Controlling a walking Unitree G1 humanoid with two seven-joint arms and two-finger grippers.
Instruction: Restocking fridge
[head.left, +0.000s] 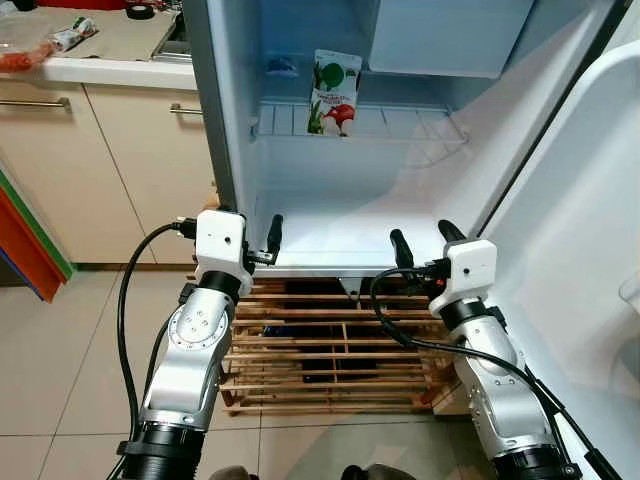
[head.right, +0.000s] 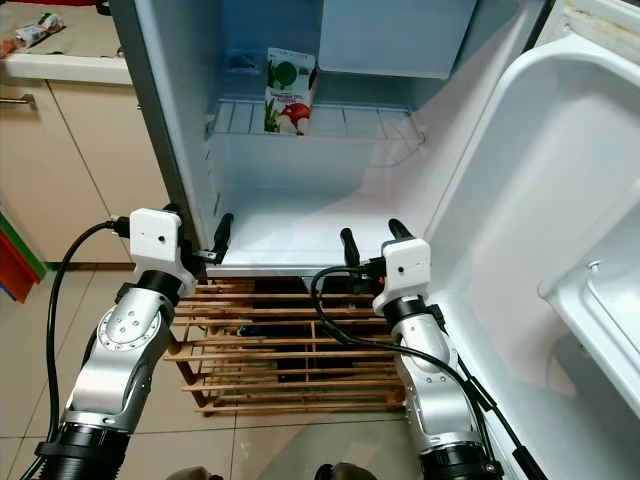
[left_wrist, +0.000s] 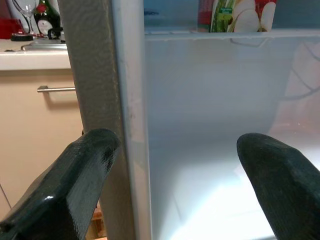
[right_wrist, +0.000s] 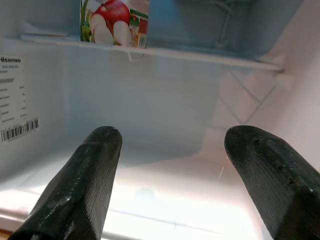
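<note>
I have the fridge (head.left: 300, 215) open in front of me, its door (head.right: 520, 200) swung wide on my right. The only food I can see inside is a carton (head.left: 333, 92) printed with radishes and greens, standing upright on the wire shelf (head.left: 400, 125), toward the left of that shelf and at its front edge. Below the shelf the white fridge floor (head.left: 340, 235) lies bare and brightly lit. My left tool (head.left: 258, 240) hangs at the fridge's left front corner with its fingers spread; through the left wrist camera I see the grey side wall of the fridge (left_wrist: 97, 75) between the two fingers, one finger outside the cabinet and one inside, holding nothing. My right tool (head.left: 420, 243) sits at the front lip of the fridge floor, toward the right, fingers (right_wrist: 95, 165) also spread and empty, pointing into the compartment with the carton well above and beyond them. A label with a barcode (right_wrist: 12, 107) is stuck on the inner left wall. Under the fridge is a wooden slatted rack (head.left: 330, 350) on the tiled floor (head.left: 70, 350). To my left stand beige cabinets (head.left: 100, 150) under a counter (head.left: 110, 70) carrying a few small items.
</note>
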